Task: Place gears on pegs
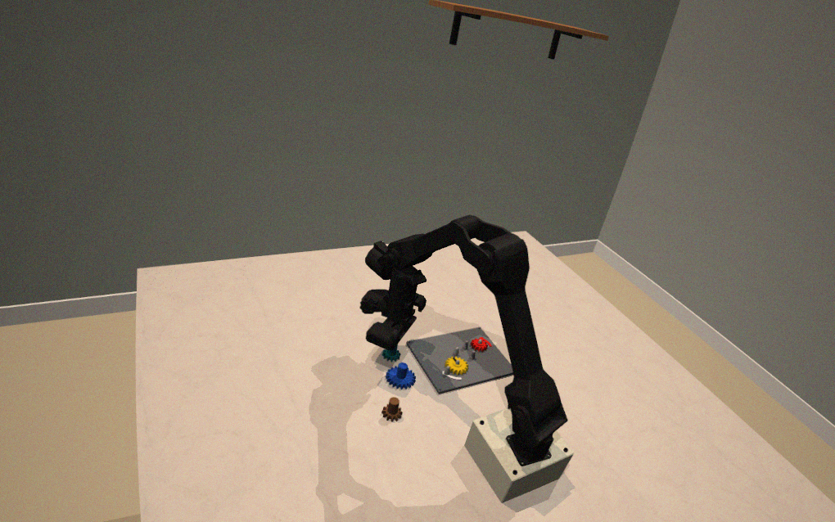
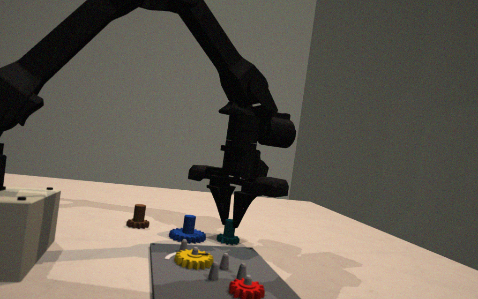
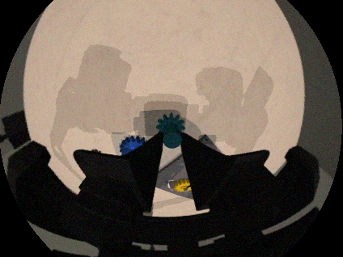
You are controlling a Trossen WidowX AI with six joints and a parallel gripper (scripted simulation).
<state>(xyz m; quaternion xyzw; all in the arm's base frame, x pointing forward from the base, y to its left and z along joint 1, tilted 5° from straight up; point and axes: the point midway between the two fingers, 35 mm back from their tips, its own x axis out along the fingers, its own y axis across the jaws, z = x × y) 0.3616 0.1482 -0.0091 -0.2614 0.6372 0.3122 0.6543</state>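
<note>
The pincer (image 1: pixel 392 348) (image 2: pixel 230 225) (image 3: pixel 171 135) is pinching the upright shaft of the teal gear (image 1: pixel 390 355) (image 2: pixel 228 239) (image 3: pixel 171 122). In the top view, the grey board (image 1: pixel 434 376) (image 2: pixel 160 281) (image 3: pixel 167 176) lies at 3 o'clock from this gear, the blue gear (image 1: pixel 400 377) (image 2: pixel 187 235) (image 3: pixel 131 145) at 5 o'clock. The brown gear (image 1: pixel 392 412) (image 2: pixel 138 223) stands on the desk (image 1: pixel 245 369) (image 2: pixel 102 225) (image 3: pixel 170 52) at 6 o'clock from the blue gear. On the board, the red gear (image 1: pixel 479 344) (image 2: pixel 246 289) is seated between 1 and 2 o'clock from the yellow gear (image 1: pixel 457 366) (image 2: pixel 193 259) (image 3: pixel 182 186).
</note>
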